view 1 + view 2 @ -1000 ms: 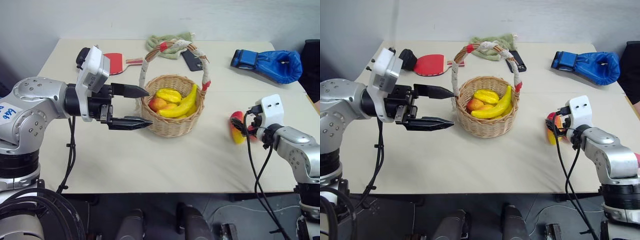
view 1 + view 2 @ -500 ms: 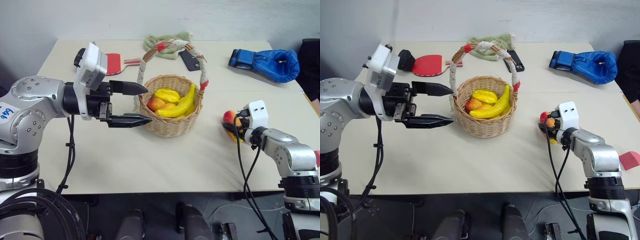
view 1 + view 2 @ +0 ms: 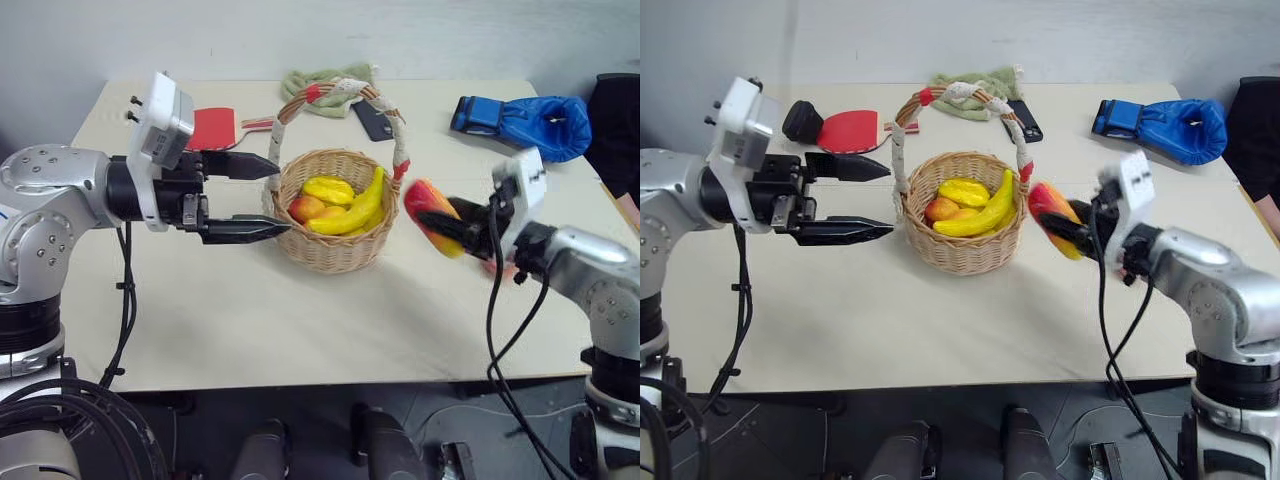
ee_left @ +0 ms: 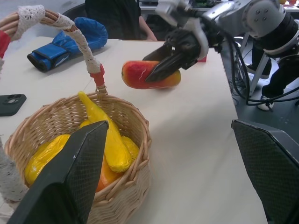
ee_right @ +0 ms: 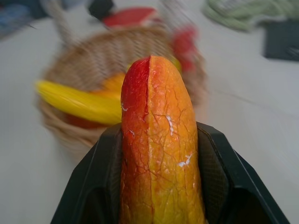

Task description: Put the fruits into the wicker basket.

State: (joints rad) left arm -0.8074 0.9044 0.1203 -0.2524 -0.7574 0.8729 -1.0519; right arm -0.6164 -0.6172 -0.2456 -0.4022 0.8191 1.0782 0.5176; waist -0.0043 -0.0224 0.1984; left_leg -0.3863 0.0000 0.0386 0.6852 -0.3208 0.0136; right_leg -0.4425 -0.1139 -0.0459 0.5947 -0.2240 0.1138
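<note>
Left gripper: jaws wide, empty, level, its 2 fingers flanking the left rim of the basket without touching it. Behind it lie a red paddle and a green cloth. The basket stands mid-table, holding a banana, a peach and a small yellow fruit; its arched handle spans the opening and partly screens a dark phone beyond. Right gripper: closed on the mango, held in the air just beside the right rim, clear of the table. A blue boxing glove lies at the far right. Surface: plain beige tabletop against a pale wall. In the left wrist view a person's dark clothing shows past the far edge, cut off by the frame.
</note>
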